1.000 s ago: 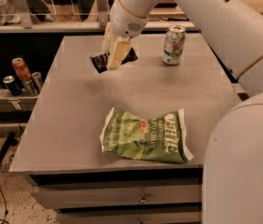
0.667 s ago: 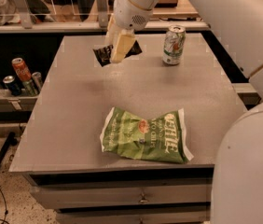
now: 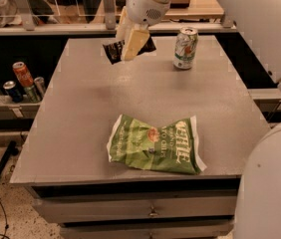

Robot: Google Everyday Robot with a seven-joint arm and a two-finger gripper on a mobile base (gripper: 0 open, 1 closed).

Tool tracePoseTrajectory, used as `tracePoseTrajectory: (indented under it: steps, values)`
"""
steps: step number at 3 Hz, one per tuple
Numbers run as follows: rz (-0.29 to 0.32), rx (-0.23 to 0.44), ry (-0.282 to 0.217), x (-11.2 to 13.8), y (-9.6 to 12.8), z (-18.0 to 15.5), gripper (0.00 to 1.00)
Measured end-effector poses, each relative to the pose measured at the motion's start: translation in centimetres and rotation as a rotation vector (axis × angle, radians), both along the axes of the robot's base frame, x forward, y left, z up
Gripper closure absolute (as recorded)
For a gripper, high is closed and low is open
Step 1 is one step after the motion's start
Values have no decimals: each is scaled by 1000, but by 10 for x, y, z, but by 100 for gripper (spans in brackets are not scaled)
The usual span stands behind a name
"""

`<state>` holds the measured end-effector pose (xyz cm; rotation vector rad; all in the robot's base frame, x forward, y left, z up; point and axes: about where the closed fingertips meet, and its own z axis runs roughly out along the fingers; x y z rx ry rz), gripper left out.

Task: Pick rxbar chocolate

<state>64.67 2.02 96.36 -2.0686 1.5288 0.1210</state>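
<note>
The rxbar chocolate (image 3: 112,49) is a small flat bar in a dark wrapper. It hangs above the far middle of the grey table (image 3: 80,123), lifted off the surface. My gripper (image 3: 130,43) is shut on it, with the pale fingers (image 3: 135,40) clamped over its middle so that the bar's ends stick out left and right. The white arm comes down from the upper right.
A large green chip bag (image 3: 155,144) lies near the table's front edge. A green-white drink can (image 3: 185,48) stands upright at the far right. Several cans (image 3: 23,79) sit on a lower shelf to the left. My white body (image 3: 272,183) fills the right side.
My gripper has risen with the rxbar chocolate in it and drifted slightly right. The bar is now higher above the table. The chip bag and can have not moved.
</note>
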Motion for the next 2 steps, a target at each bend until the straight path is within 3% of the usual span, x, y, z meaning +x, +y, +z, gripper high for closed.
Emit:
tracePoseTrajectory:
  steps: [2]
  values:
    - [12, 24, 5, 1, -3, 0, 100]
